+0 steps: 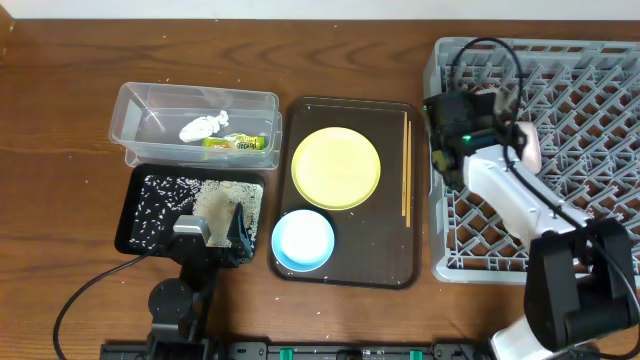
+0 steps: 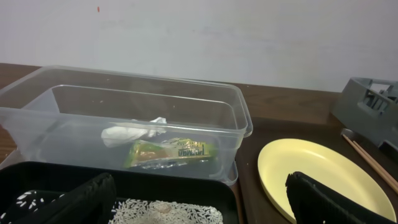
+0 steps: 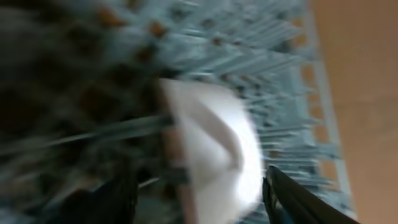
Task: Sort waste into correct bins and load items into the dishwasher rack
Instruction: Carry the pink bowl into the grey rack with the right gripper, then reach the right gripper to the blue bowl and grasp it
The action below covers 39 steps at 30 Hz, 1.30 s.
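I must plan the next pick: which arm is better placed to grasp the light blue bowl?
Left, probably. The left gripper hangs over the black tray, jaws open and empty, right beside the light blue bowl. The right gripper is farther off, over the rack, at a blurred pale pink item.

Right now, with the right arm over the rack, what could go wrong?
The pale pink bowl sits at the right hand over the pegs of the rack, and that wrist view is blurred; it might drop or land crooked. The arm's cable loops above the pegs and could snag.
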Each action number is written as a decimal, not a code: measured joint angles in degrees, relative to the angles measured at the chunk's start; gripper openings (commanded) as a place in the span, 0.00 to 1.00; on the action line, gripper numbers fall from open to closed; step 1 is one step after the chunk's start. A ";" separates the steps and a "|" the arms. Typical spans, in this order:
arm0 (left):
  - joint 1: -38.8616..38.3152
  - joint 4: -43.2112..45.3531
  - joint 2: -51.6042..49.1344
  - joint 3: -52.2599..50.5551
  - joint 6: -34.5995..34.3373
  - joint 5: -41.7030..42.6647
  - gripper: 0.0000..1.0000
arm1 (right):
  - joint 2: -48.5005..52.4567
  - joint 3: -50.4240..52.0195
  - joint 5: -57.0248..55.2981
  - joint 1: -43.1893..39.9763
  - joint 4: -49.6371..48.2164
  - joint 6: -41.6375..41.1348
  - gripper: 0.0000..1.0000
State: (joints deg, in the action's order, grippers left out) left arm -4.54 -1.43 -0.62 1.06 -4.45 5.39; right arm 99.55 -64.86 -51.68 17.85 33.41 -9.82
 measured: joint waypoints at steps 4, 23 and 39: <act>0.00 0.00 0.00 0.00 0.00 0.00 0.90 | -3.63 -0.96 11.52 4.96 1.01 0.00 0.61; 0.00 0.00 0.00 0.00 0.00 0.00 0.90 | 8.24 -2.60 43.28 18.75 0.17 -12.63 0.40; 0.00 -0.02 0.00 0.04 0.00 0.00 0.90 | 7.19 -2.99 50.99 11.13 0.66 -13.66 0.61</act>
State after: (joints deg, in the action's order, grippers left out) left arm -4.54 -1.45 -0.62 1.10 -4.45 5.39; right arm 106.74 -67.85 -0.69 28.97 34.06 -23.49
